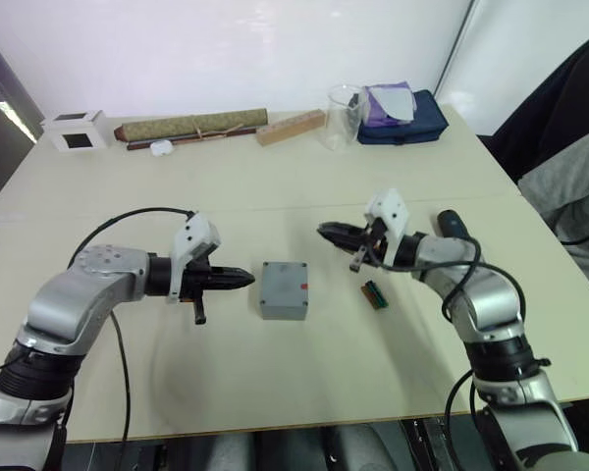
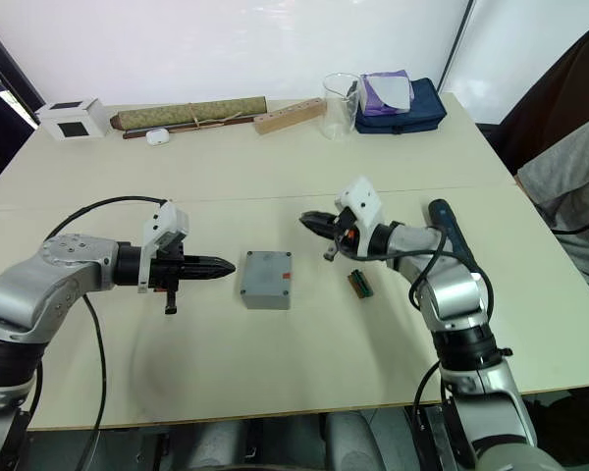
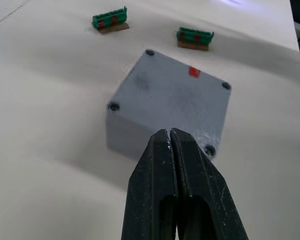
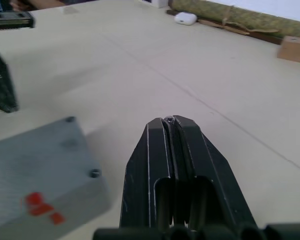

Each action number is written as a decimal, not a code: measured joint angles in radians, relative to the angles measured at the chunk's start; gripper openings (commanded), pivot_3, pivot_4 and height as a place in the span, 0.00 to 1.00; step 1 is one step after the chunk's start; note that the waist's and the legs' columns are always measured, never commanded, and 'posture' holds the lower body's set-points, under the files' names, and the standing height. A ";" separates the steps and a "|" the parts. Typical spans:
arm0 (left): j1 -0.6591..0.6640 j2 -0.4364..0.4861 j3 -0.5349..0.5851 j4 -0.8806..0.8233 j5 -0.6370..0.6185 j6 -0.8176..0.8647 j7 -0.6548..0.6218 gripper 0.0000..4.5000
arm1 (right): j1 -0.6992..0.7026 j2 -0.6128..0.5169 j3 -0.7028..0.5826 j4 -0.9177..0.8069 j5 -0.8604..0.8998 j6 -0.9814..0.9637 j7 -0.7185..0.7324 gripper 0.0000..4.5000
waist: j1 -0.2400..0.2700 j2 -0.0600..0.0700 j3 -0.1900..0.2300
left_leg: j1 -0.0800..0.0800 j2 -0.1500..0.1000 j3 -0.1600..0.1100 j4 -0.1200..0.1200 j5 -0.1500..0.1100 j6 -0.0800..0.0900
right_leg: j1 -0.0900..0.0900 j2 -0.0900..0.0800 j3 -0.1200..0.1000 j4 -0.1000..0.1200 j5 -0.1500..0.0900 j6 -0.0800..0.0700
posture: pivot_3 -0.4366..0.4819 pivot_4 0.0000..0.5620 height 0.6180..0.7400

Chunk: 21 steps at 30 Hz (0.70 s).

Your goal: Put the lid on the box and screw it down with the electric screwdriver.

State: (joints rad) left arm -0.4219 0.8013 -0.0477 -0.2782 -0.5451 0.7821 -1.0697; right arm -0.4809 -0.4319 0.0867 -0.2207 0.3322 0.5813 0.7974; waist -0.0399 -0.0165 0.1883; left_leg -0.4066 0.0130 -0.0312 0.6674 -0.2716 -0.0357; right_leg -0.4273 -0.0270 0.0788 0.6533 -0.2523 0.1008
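The lidded box (image 1: 284, 289) sits between both grippers; left gripper (image 1: 243, 280), fingers pressed shut and empty, points straight at it, nearer than the right gripper (image 1: 326, 232), also closed empty.

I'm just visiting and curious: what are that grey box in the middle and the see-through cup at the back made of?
The box looks like moulded grey plastic with a matte, slightly scuffed top: dull sheen, dark screws in recessed corner holes, a red mark. Painted metal can't be ruled out. The cup is clear and glossy, either glass or hard plastic; the look alone doesn't settle which.
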 measured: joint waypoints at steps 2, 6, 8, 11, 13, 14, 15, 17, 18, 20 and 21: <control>0.007 -0.001 0.005 -0.007 -0.011 0.000 0.007 0.00 | 0.018 0.004 0.021 -0.051 0.008 0.030 -0.016 0.01 | -0.002 0.000 0.000 | 0.000 0.000 0.000 0.000 0.000 0.000 | 0.000 0.000 0.000 0.000 0.000 0.000 | 0.48 0.27 1.00; 0.024 -0.021 0.007 -0.013 -0.031 0.014 0.029 0.00 | 0.037 0.006 0.046 -0.084 0.007 0.066 -0.045 0.01 | -0.003 0.000 0.000 | 0.000 0.000 0.000 0.000 0.000 0.000 | 0.000 0.000 0.000 0.000 0.000 0.000 | 0.48 0.27 1.00; 0.024 -0.021 0.008 -0.017 -0.034 0.015 0.031 0.00 | 0.042 0.006 0.053 -0.088 0.007 0.069 -0.051 0.01 | -0.004 0.000 0.000 | 0.000 0.000 0.000 0.000 0.000 0.000 | 0.000 0.000 0.000 0.000 0.000 0.000 | 0.48 0.27 1.00; 0.022 -0.026 0.008 -0.017 -0.035 0.015 0.032 0.00 | 0.047 0.001 0.059 -0.087 0.005 0.070 -0.059 0.01 | -0.004 0.000 0.000 | 0.000 0.000 0.000 0.000 0.000 0.000 | 0.000 0.000 0.000 0.000 0.000 0.000 | 0.48 0.27 1.00; 0.018 -0.029 0.008 -0.016 -0.036 0.015 0.033 0.00 | 0.047 -0.004 0.061 -0.084 0.004 0.071 -0.060 0.01 | -0.003 0.000 0.000 | 0.000 0.000 0.000 0.000 0.000 0.000 | 0.000 0.000 0.000 0.000 0.000 0.000 | 0.48 0.27 1.00; 0.013 -0.031 0.009 -0.016 -0.036 0.015 0.036 0.00 | 0.048 -0.011 0.066 -0.083 0.004 0.073 -0.057 0.01 | -0.003 0.000 0.000 | 0.000 0.000 0.000 0.000 0.000 0.000 | 0.000 0.000 0.000 0.000 0.000 0.000 | 0.48 0.27 1.00; 0.011 -0.033 0.010 -0.016 -0.036 0.015 0.038 0.00 | 0.050 -0.015 0.069 -0.083 0.004 0.074 -0.054 0.01 | -0.003 0.000 0.000 | 0.000 0.000 0.000 0.000 0.000 0.000 | 0.000 0.000 0.000 0.000 0.000 0.000 | 0.48 0.27 1.00; 0.008 -0.039 0.010 -0.016 -0.036 0.015 0.041 0.00 | 0.051 -0.023 0.078 -0.081 0.004 0.078 -0.049 0.01 | -0.003 0.000 0.000 | 0.000 0.000 0.000 0.000 0.000 0.000 | 0.000 0.000 0.000 0.000 0.000 0.000 | 0.48 0.27 1.00; 0.008 -0.041 0.010 -0.016 -0.036 0.015 0.044 0.00 | 0.052 -0.023 0.083 -0.081 0.004 0.080 -0.047 0.01 | -0.004 0.000 0.000 | 0.000 0.000 0.000 0.000 0.000 0.000 | 0.000 0.000 0.000 0.000 0.000 0.000 | 0.48 0.27 1.00; 0.008 -0.045 0.010 -0.016 -0.036 0.016 0.049 0.00 | 0.055 -0.023 0.090 -0.080 0.004 0.084 -0.045 0.01 | -0.004 0.000 0.000 | 0.000 0.000 0.000 0.000 0.000 0.000 | 0.000 0.001 0.000 0.000 0.000 0.000 | 0.48 0.27 1.00; 0.008 -0.048 0.010 -0.016 -0.036 0.016 0.050 0.00 | 0.055 -0.023 0.094 -0.080 0.004 0.086 -0.045 0.01 | -0.004 0.000 0.000 | 0.000 0.000 0.000 0.000 0.000 0.000 | 0.000 0.001 0.000 0.000 0.000 0.000 | 0.48 0.27 1.00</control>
State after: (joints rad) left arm -0.4137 0.7529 -0.0378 -0.2946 -0.5808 0.7981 -1.0199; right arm -0.4260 -0.4552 0.1803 -0.3006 0.3364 0.6673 0.7521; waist -0.0440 -0.0166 0.1883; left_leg -0.4063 0.0130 -0.0310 0.6673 -0.2716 -0.0358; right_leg -0.4272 -0.0265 0.0788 0.6532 -0.2524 0.1008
